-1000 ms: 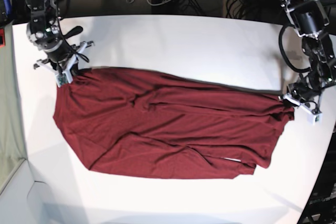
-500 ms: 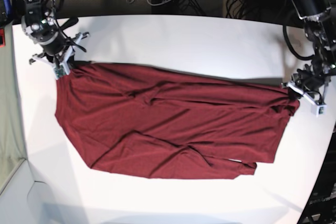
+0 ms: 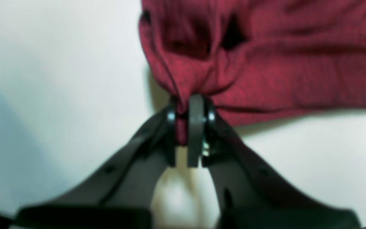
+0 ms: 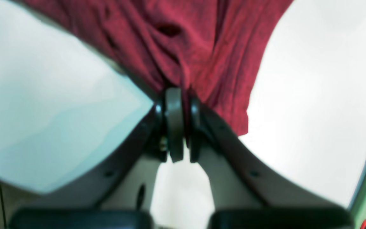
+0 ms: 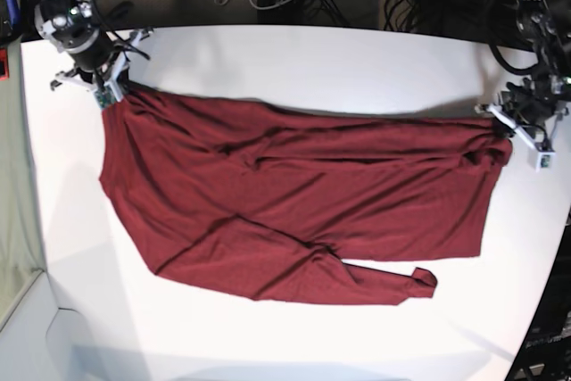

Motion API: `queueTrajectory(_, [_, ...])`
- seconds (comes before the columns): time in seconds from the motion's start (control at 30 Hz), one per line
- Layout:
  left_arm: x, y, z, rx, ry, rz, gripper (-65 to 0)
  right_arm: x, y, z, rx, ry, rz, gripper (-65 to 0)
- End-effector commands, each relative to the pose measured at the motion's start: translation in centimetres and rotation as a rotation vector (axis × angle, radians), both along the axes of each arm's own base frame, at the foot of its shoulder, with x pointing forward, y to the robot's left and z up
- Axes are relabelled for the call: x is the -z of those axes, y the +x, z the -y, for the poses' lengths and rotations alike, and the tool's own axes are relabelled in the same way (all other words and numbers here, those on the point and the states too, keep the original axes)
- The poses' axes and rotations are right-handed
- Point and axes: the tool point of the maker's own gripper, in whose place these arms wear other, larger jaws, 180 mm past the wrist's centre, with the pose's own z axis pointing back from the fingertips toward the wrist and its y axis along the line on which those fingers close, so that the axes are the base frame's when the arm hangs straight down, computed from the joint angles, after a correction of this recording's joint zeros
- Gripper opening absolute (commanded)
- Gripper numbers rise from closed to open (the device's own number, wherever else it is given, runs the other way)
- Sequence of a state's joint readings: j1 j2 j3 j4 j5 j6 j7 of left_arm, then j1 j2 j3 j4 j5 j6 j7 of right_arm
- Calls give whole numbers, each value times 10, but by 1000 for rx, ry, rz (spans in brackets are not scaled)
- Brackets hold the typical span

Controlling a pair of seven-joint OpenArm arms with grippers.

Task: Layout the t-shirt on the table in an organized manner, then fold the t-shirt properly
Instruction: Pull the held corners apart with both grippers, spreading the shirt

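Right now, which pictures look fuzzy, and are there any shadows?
Both wrist views are soft: each pincer, left and right, and the t-shirt look blurred. The base view is sharper but bends the table edge. A dark shadow sits beside the cloth in the left wrist view.

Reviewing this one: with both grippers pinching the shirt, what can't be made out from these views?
- Base view: which part of the t-shirt each gripper holds; folds cover collar and sleeves.
- Left wrist view: how much cloth sits inside the left gripper; its fingers hide it, and the picture is blurred.
- Right wrist view: the same for the right gripper.
- Base view: the table edge, cut off on the right.
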State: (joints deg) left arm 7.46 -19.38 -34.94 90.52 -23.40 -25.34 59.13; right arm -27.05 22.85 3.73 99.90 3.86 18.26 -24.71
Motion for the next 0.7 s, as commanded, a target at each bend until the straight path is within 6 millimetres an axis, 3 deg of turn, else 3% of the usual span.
queueTrajectory(0.0, [-18,5,-13,-9,40,35,-650,-10,5,2,-15,-6,34,-650])
queueTrajectory(0.17, [-32,2,-16,-3,78,35,-650,-8,0,1,-69,-11,5,-650])
queueTrajectory(0.27, [-36,0,-15,7,91,21,-650,-8,-10,11,-72,-12,-15,-650])
queueTrajectory(0.67, [-22,-27,-13,21,105,-53,-650,-1,-45,6,-129,21,-98,-650])
